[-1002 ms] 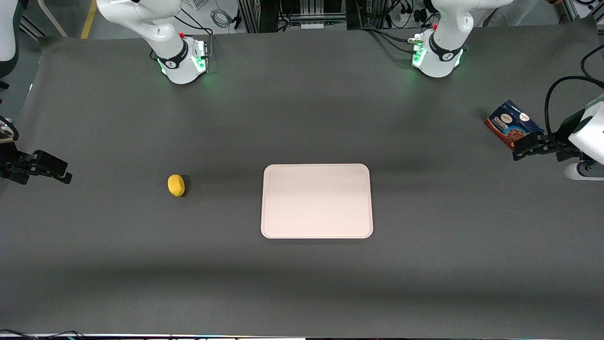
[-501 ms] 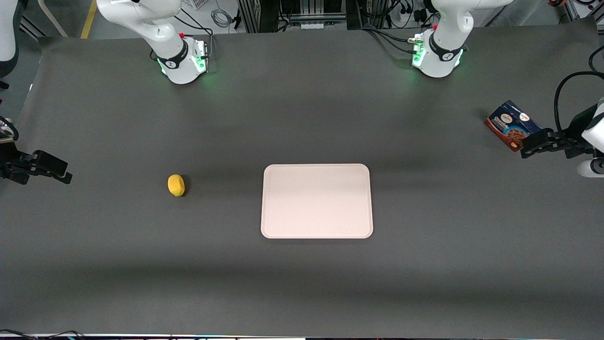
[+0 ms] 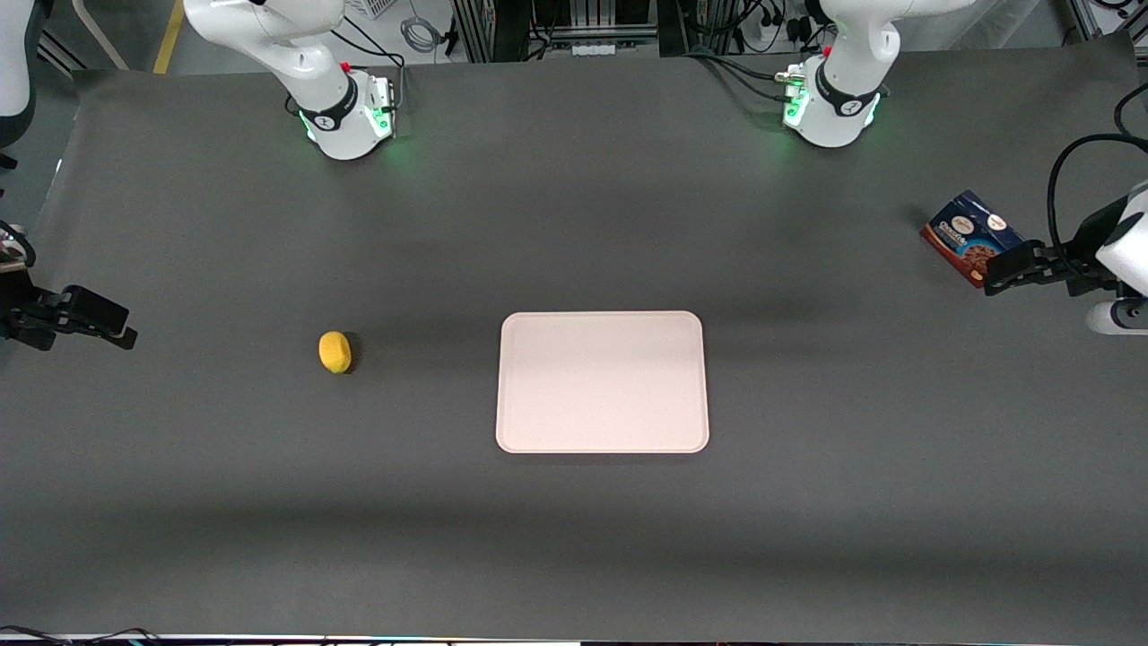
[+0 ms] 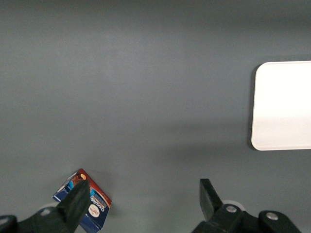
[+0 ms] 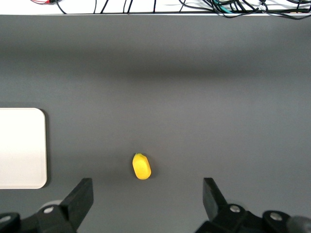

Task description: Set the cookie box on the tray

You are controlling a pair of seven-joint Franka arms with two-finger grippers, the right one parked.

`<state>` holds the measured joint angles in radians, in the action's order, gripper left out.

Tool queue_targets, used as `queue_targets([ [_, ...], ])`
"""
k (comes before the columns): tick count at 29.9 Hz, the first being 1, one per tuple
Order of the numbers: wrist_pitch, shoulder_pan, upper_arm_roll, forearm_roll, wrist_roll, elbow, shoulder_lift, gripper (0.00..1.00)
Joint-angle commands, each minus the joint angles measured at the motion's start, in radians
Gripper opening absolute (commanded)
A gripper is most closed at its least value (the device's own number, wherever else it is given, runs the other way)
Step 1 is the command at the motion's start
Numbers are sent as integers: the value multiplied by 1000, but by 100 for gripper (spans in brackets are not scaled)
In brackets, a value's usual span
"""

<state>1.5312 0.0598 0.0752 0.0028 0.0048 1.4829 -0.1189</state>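
The cookie box, a small dark blue carton with a red edge and a cookie picture, lies on the grey table toward the working arm's end. My left gripper hovers right beside it, slightly nearer the front camera. In the left wrist view the gripper is open with bare table between its fingers. One finger overlaps the corner of the box. The pale pinkish tray lies bare in the middle of the table, well apart from the box, and shows as the tray in the wrist view.
A small yellow rounded lump sits on the table toward the parked arm's end, beside the tray. The two arm bases stand at the edge of the table farthest from the front camera.
My left gripper pulled back a little toward the table's end, then edged toward the cookie box again. The box, tray and yellow lump have not moved.
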Motion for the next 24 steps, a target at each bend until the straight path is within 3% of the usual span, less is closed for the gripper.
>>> queue_targets([
  [1, -43, 3, -5, -4, 5, -18, 2, 100],
  [8, -98, 2, -77, 8, -97, -13, 21, 100],
  [14, -175, 0, -143, 8, -314, 3, 36, 100],
  [19, -165, 2, -198, 19, -318, 52, 48, 100],
  [24, -34, 3, -199, 106, -215, 210, 134, 100],
])
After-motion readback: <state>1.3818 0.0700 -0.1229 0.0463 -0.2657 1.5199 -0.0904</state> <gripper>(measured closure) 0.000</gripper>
